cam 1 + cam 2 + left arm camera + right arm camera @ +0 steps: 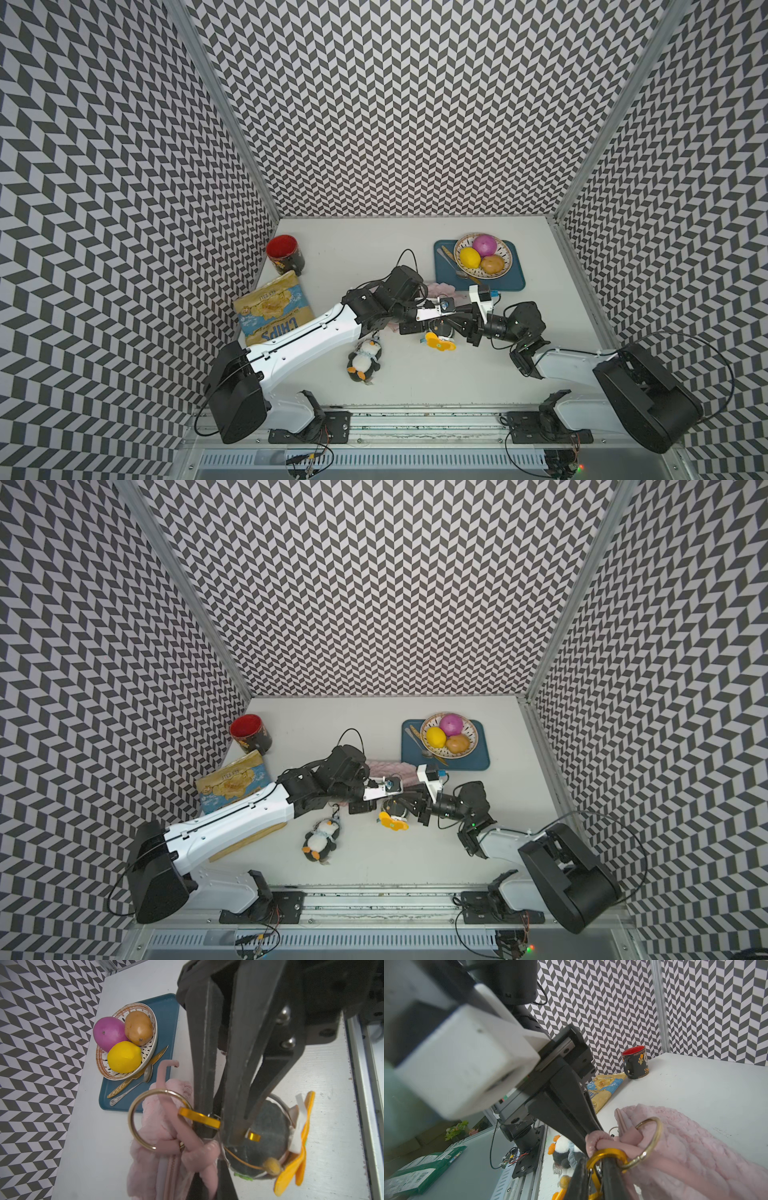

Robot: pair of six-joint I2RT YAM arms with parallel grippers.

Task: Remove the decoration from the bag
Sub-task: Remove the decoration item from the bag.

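The pale-pink quilted bag (695,1147) lies mid-table, mostly under both arms in both top views (390,769). Its pink cord strap (166,1076) runs through a gold ring (133,1118) and ends in a knot. My left gripper (591,1135) is shut on that knot (199,1155). A gold carabiner (608,1155) hooks around the cord and carries the decoration (268,1132), a grey round pad with orange petals (440,343). My right gripper (596,1169) is shut on the carabiner, its fingers (234,1105) reaching over the pad.
A penguin plush (365,360) lies just in front of the left wrist. A chips packet (272,309) and a red-lined mug (284,253) stand at the left wall. A blue tray (515,282) with a fruit bowl (505,266), knife and spoon sits behind the grippers.
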